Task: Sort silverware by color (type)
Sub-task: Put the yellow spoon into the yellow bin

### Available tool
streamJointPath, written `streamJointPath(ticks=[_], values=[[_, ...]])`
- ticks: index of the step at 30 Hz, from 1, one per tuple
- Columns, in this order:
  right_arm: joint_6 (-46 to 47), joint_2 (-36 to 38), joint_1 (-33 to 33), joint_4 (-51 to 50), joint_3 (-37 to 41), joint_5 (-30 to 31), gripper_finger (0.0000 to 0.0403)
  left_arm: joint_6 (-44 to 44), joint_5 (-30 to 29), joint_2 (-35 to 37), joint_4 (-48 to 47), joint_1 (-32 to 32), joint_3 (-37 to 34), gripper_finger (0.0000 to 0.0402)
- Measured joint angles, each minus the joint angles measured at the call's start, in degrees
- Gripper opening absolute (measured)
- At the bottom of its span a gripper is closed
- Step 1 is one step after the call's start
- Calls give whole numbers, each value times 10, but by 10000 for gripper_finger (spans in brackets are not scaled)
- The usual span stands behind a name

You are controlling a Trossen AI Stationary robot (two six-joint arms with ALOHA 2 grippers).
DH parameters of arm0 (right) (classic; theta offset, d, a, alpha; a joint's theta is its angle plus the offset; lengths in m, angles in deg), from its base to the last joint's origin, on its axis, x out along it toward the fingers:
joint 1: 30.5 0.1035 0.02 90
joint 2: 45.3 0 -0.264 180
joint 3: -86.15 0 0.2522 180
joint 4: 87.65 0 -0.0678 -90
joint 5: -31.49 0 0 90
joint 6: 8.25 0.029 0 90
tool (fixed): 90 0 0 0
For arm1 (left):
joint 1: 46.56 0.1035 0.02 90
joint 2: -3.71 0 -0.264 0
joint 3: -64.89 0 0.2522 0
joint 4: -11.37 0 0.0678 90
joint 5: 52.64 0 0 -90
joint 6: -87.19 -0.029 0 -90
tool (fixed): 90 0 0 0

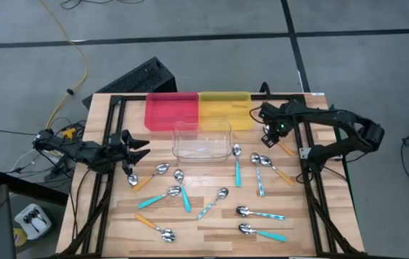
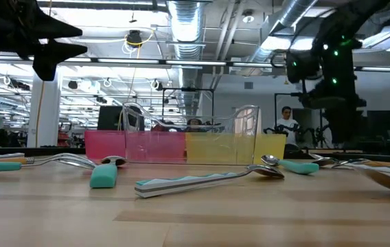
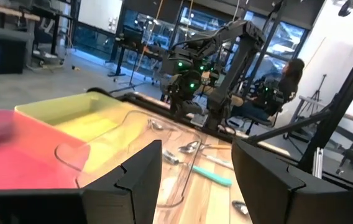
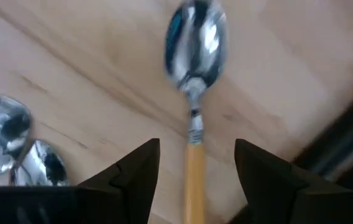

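Observation:
Several spoons with metal bowls and teal, orange or pale blue handles lie flat on the wooden table (image 1: 212,244), such as a teal one (image 1: 237,167) and an orange one (image 1: 147,181). My right gripper (image 1: 270,138) points down at the far right, open, over an orange-handled spoon (image 4: 194,112). Its fingers (image 4: 133,180) stand on either side of that spoon's handle (image 4: 193,180), apart from it. My left gripper (image 3: 195,180) stays level at the table's left side (image 1: 136,147), open, with nothing between its fingers.
A red tray (image 1: 170,111) and a yellow tray (image 1: 225,108) stand side by side at the far edge, with a clear tray (image 1: 202,140) just in front of them. Two more spoon bowls (image 4: 2,130) lie close beside my right gripper. A person (image 2: 288,123) sits beyond the table.

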Motion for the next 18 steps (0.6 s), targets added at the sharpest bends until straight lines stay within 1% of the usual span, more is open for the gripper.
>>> streamJointPath(ticks=[2,5,15,18], values=[[1,0,-9,18,28,-9,234,3,0,0,-6,0,0,181],[-4,0,-24,21,29,-31,234,3,0,0,-6,0,0,181],[1,-10,-30,28,27,-28,234,2,-2,0,-6,0,0,181],[12,-15,-31,72,37,-27,234,2,-3,0,-6,0,0,181]])
